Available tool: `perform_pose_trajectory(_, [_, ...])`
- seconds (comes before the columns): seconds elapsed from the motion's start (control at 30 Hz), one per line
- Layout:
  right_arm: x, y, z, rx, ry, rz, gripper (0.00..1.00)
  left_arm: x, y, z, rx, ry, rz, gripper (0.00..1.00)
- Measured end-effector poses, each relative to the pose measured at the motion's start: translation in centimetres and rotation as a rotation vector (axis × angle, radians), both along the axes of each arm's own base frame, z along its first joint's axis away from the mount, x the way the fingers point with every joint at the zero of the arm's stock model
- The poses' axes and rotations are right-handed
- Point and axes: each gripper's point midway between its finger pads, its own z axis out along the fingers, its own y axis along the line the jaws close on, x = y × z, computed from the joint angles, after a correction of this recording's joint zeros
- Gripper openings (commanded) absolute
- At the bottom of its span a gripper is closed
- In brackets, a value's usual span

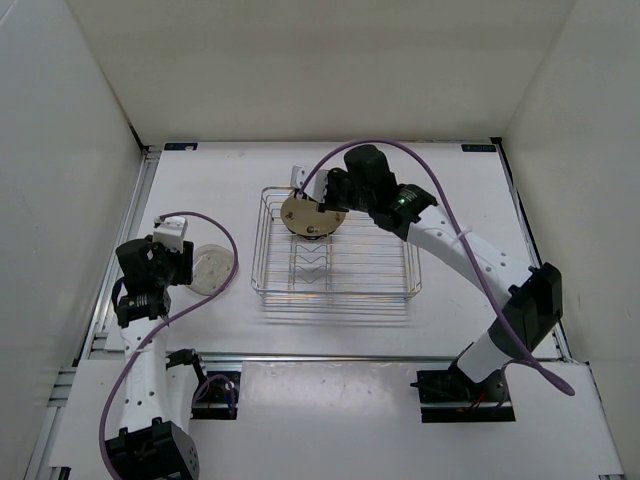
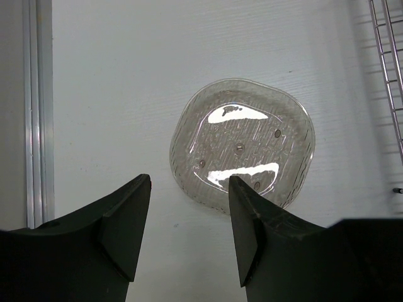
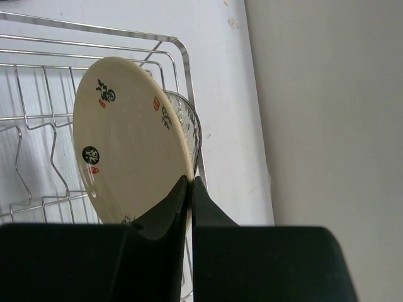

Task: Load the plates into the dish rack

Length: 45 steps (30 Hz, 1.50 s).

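White walls close in a white surface (image 1: 450,200) edged by a metal rail on the left. The right arm (image 1: 450,245) reaches across to the far left corner of the chrome wire dish rack (image 1: 335,296), which sits mid-surface. The left arm (image 1: 140,340) stands well to the left of the rack. A cream plate (image 3: 126,151) with small black and red marks is held on edge over that far corner. Its lower rim is pinched between the right fingers (image 3: 167,211), which are pressed almost together. The clear glass plate (image 2: 242,148) lies flat on the surface just left of the rack. The left fingers (image 2: 126,220) are spread wide over its near edge and grip nothing.
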Motion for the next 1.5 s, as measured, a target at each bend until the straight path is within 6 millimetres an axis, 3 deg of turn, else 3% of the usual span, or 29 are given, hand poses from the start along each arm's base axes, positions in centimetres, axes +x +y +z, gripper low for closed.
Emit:
perform_pose_trajectory(0.6, [2.4, 1.4, -2.7, -0.017, 0.018, -0.013, 0.00, 0.0, 0.0, 0.0, 0.000, 0.001, 0.000, 0.63])
perform_pose_trajectory(1.0, [4.4, 1.2, -2.3, -0.004, -0.004, -0.040, 0.00, -0.3, -0.1, -0.9, -0.006, 0.021, 0.000, 0.63])
perform_pose_trajectory(1.5, [4.9, 1.4, -1.7, 0.011, -0.026, -0.046, 0.00, -0.3, -0.1, -1.0, -0.007, 0.023, 0.000, 0.62])
